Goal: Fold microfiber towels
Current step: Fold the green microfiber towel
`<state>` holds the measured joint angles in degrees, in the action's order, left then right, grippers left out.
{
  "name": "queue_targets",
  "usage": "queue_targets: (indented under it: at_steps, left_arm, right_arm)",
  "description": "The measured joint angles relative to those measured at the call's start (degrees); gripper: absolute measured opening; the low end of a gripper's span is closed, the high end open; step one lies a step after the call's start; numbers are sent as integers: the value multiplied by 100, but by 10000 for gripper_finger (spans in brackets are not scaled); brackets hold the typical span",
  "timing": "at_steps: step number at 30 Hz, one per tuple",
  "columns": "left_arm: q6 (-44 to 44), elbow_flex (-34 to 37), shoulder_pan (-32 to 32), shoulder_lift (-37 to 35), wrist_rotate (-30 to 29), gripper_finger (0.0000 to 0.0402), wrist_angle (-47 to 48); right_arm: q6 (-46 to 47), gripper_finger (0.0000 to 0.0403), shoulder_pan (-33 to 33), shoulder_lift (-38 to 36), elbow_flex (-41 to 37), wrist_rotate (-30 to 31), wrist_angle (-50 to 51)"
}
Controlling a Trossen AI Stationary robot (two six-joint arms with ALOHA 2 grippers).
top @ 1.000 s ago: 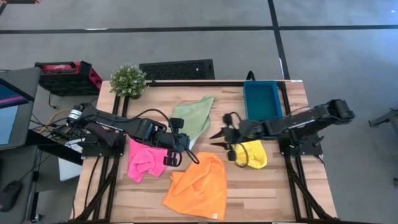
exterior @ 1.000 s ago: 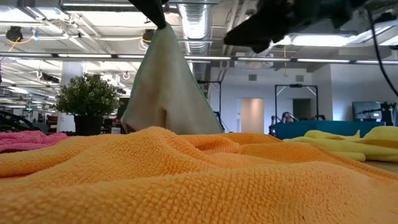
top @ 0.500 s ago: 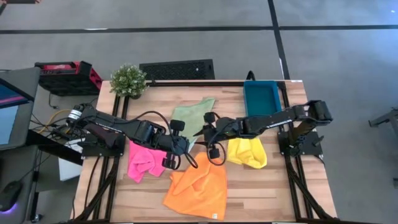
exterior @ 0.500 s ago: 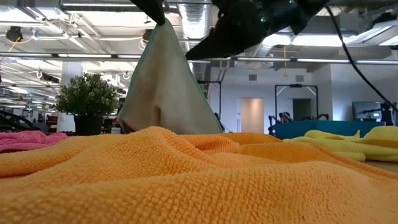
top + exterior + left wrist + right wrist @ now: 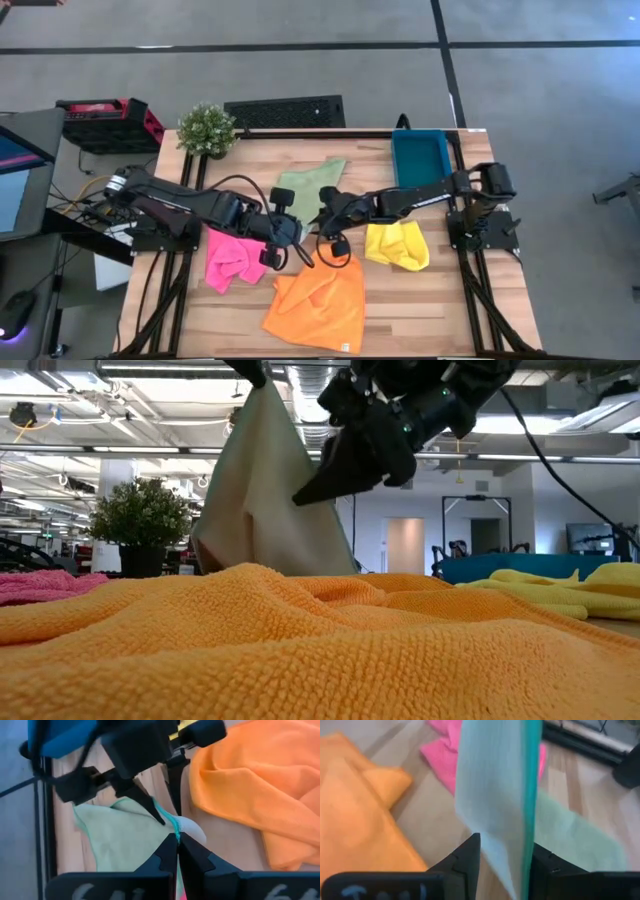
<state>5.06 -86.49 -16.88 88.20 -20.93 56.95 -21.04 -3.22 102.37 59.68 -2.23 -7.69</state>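
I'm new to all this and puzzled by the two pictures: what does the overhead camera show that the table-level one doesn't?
Only the overhead view shows the whole table and the full layout of all four towels. Only the table-level view shows the green towel hanging lifted like a tent, and the room's ceiling behind. Both show the orange towel, pink towel, yellow towel, teal bin, potted plant and right gripper at the green towel.

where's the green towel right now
In the high view the green towel lies mid-table toward the far edge, between the potted plant and the teal bin, with one corner lifted by the left gripper.
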Motion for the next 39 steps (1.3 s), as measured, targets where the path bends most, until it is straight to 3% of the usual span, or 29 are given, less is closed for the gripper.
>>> queue_targets:
  at_steps: [12, 28, 39]
  left_arm:
    - [-170, -1058, -46, -18, -300, 0, 1205]
    - [373, -2109, -45, -21, -883, 0, 1447]
    - [800, -2415, -46, -17, -1283, 0, 1475]
  right_arm:
    - [-37, 127, 151, 13, -2, 9, 236]
    - [50, 127, 182, 13, -7, 10, 592]
    - [156, 127, 181, 10, -7, -144, 1042]
